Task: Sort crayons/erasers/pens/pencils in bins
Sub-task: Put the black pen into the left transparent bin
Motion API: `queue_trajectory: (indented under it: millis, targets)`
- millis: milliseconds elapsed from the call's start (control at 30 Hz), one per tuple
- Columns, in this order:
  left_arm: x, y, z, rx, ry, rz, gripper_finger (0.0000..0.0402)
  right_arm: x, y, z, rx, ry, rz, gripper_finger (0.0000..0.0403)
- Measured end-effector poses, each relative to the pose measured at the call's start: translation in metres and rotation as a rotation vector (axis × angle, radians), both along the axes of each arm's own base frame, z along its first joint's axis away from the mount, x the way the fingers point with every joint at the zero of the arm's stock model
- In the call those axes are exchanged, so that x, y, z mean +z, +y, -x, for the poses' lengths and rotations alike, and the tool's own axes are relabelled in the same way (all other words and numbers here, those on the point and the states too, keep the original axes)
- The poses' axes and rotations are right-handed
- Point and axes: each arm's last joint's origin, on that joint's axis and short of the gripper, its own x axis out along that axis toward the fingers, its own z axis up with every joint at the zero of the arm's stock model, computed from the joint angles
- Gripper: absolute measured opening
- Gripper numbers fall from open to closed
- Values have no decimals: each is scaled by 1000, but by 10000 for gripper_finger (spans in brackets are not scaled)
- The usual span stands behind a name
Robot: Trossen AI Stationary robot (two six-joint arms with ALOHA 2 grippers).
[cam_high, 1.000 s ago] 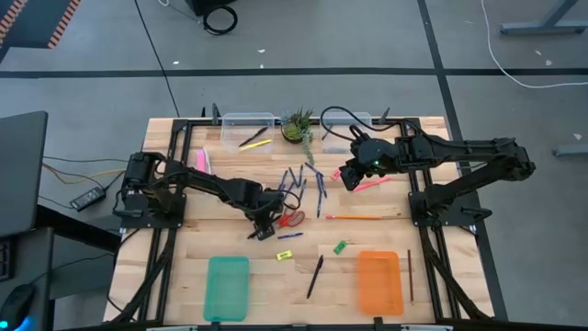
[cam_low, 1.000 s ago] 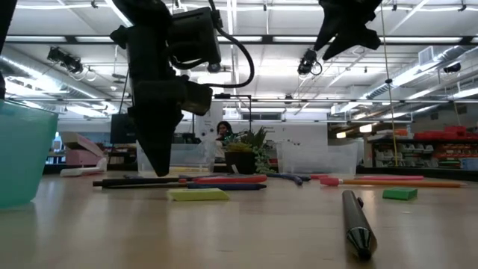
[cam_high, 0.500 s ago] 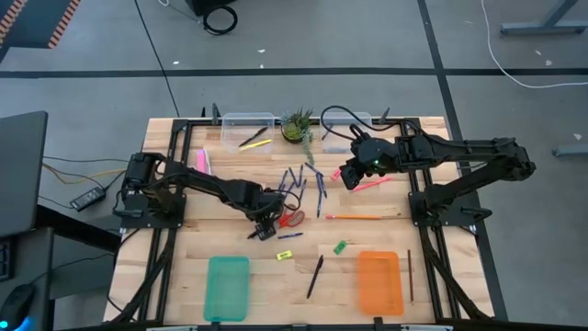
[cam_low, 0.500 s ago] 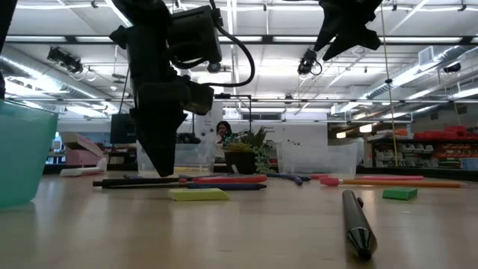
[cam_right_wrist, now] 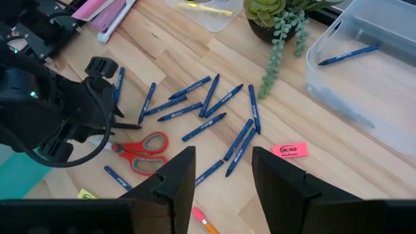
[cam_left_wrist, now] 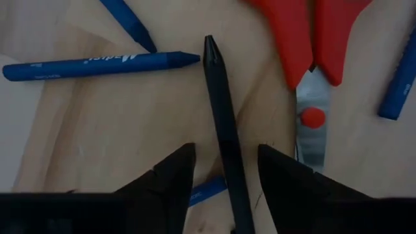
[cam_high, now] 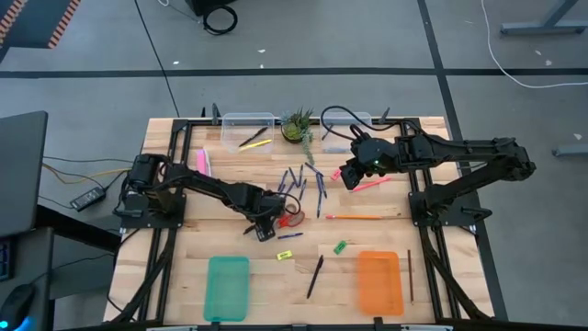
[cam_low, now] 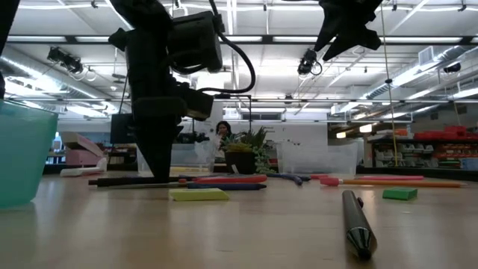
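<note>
Black pencil (cam_left_wrist: pixel 224 140) is lying between the left gripper's (cam_left_wrist: pixel 224 185) open fingers, straddled for pickup; right gripper (cam_right_wrist: pixel 221 179) is hovering open.

Ceiling strip lights (cam_low: pixel 246 15) lit my table (cam_high: pixel 239 267) evenly and brightly, and shadows stayed soft. Seen from table height my arm was a dark backlit shape; the nearest black pen (cam_low: pixel 356 224) looked fairly sharp.

A pale wooden table (cam_high: pixel 184 267) carries two clear tubs (cam_high: pixel 246 120) and a potted plant (cam_high: pixel 297 127) at the far edge. Blue crayons (cam_high: pixel 303 179), red scissors (cam_high: pixel 292 219) and erasers (cam_high: pixel 341 246) lie mid-table. A teal tray (cam_high: pixel 228 287) and an orange tray (cam_high: pixel 379 282) sit near.
</note>
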Motion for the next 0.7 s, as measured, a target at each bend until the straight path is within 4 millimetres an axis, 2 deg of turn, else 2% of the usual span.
queue_trajectory:
  millis: [167, 433, 700]
  targets:
    - [0, 1, 0, 1, 4, -6, 129, 0, 0, 0, 0, 0, 0, 158]
    - [-1, 2, 0, -3, 5, -9, 30, 0, 0, 0, 0, 0, 0, 158]
    - [0, 1, 1, -10, 20, 33, 30, 0, 0, 0, 5, 2, 5, 158]
